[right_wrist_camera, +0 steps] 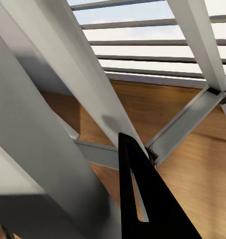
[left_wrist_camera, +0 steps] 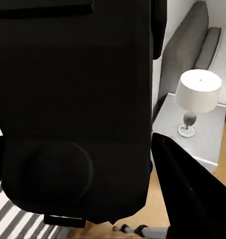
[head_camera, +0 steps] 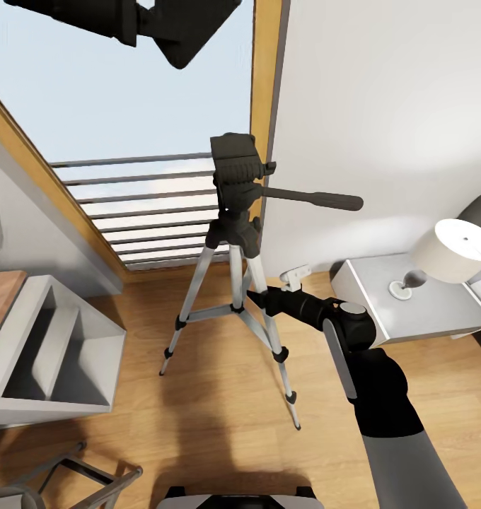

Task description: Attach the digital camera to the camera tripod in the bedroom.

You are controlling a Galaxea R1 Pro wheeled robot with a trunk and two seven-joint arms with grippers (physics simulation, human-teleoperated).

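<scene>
A white lamp [head_camera: 453, 256] is standing on a grey nightstand [head_camera: 438, 311] against the white wall, a grey open shelf unit [head_camera: 53, 353] is sitting on the wood floor [head_camera: 219, 417], and horizontal railing bars [head_camera: 141, 205] are crossing the wood-framed window [head_camera: 267, 85]

- Head view looks steeply down at the camera tripod [head_camera: 233, 283] before the window [head_camera: 141, 127].
- Right wrist view sits very near its legs [right_wrist_camera: 68, 114], sharing tripod and railing.
- Left wrist view, largely blocked by what is probably the digital camera [left_wrist_camera: 78, 104], shares the lamp [left_wrist_camera: 197, 94] with the head view.
</scene>
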